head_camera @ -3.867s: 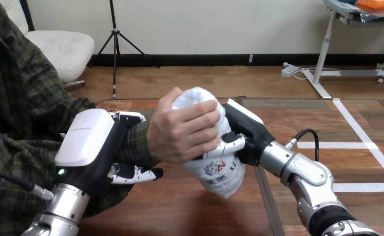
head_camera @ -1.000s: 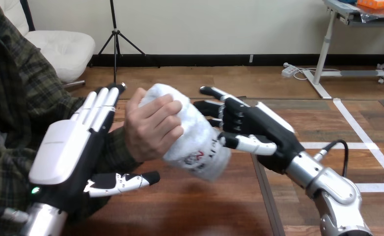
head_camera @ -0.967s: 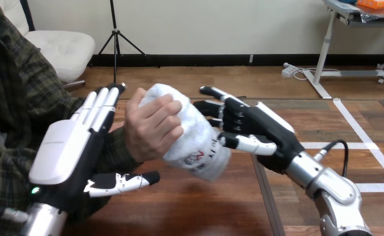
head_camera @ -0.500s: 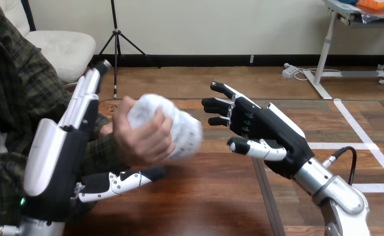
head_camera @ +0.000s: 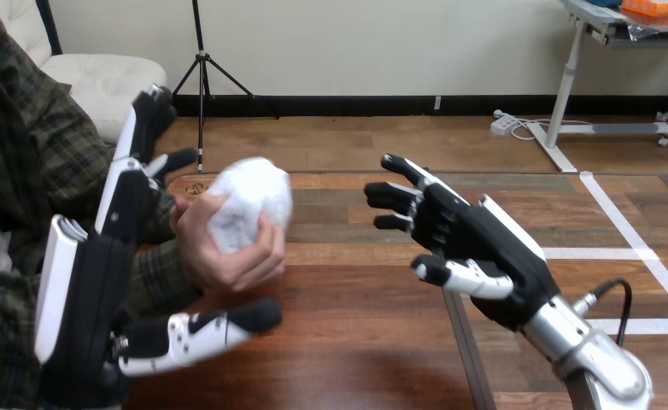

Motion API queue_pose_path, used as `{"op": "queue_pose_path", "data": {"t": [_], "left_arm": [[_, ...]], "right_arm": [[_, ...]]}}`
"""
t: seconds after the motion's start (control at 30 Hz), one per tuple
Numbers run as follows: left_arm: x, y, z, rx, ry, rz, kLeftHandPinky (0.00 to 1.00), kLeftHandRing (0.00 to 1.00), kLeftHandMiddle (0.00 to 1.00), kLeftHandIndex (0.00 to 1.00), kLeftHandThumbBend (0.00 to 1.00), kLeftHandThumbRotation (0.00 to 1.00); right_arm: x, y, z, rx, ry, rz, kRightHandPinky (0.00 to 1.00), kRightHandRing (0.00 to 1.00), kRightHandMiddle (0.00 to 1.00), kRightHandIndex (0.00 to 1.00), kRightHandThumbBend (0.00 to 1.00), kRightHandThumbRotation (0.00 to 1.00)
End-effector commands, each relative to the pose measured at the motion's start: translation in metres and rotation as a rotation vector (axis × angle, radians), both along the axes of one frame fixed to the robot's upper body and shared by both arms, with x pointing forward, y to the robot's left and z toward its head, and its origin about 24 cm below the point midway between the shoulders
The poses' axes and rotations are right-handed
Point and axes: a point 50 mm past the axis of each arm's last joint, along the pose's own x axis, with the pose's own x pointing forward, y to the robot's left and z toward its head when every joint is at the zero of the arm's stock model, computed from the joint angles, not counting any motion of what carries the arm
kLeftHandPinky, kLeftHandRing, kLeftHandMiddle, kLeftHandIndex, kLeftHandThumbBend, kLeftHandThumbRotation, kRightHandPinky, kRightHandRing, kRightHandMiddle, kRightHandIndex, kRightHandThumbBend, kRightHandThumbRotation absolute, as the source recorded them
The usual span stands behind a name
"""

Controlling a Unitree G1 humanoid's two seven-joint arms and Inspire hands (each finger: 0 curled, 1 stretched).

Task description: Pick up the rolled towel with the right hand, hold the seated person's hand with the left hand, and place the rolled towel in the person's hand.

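Across the head view, at its left, the rolled towel point(head_camera: 249, 201) sits in the person's hand point(head_camera: 224, 256), whose fingers wrap round it above the tabletop point(head_camera: 356, 342). By my reading the handover is done. My left hand point(head_camera: 100, 265) stands upright just beside that hand and wrist, fingers straight and holding nothing, with its thumb point(head_camera: 202, 329) reaching out under the person's forearm; whether it touches the sleeve I cannot tell. My right hand point(head_camera: 476, 248) is well apart from the towel, spread wide and empty. The risk I see is at the left: drawing that hand away upward or inward could let the thumb snag the sleeve or jog the wrist, shaking the towel loose. Between the towel and my right hand the tabletop lies bare, and the tabletop's far edge runs just behind the person's hand, so my right arm has free room to pull off to its own side.
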Motion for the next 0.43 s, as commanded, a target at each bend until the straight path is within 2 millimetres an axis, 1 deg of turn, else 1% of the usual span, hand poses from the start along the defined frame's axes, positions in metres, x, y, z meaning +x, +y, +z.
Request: {"op": "queue_pose_path", "data": {"t": [0.0,0.1,0.2,0.3,0.37,0.4], "left_arm": [[0.002,-0.006,-0.006,-0.064,0.007,-0.083,0.93,0.99,0.98,0.97,1.0,0.45],[-0.001,-0.01,-0.009,-0.134,0.033,-0.131,0.94,0.99,0.97,0.95,1.0,0.43],[-0.001,-0.014,-0.011,-0.181,0.05,-0.178,0.95,0.99,0.96,0.94,1.0,0.43],[-0.002,-0.017,-0.015,-0.216,0.077,-0.213,0.97,0.99,0.97,0.94,1.0,0.43],[-0.002,-0.018,-0.017,-0.227,0.088,-0.209,0.97,0.99,0.96,0.93,1.0,0.44],[-0.003,-0.019,-0.019,-0.239,0.111,-0.245,0.96,0.99,0.95,0.93,1.0,0.44]], "right_arm": [[0.001,-0.006,0.014,0.03,-0.089,-0.038,0.85,0.9,0.87,0.94,1.0,0.51],[-0.003,-0.007,0.011,0.04,-0.087,-0.05,0.85,0.9,0.87,0.94,1.0,0.52],[-0.007,-0.007,0.008,0.043,-0.09,-0.059,0.84,0.9,0.87,0.93,1.0,0.54],[-0.01,-0.006,0.006,0.051,-0.091,-0.064,0.83,0.9,0.87,0.93,1.0,0.55],[-0.012,-0.005,0.004,0.051,-0.095,-0.069,0.83,0.89,0.87,0.93,1.0,0.56],[-0.014,-0.005,0.003,0.062,-0.088,-0.065,0.83,0.89,0.87,0.93,1.0,0.56]]}}
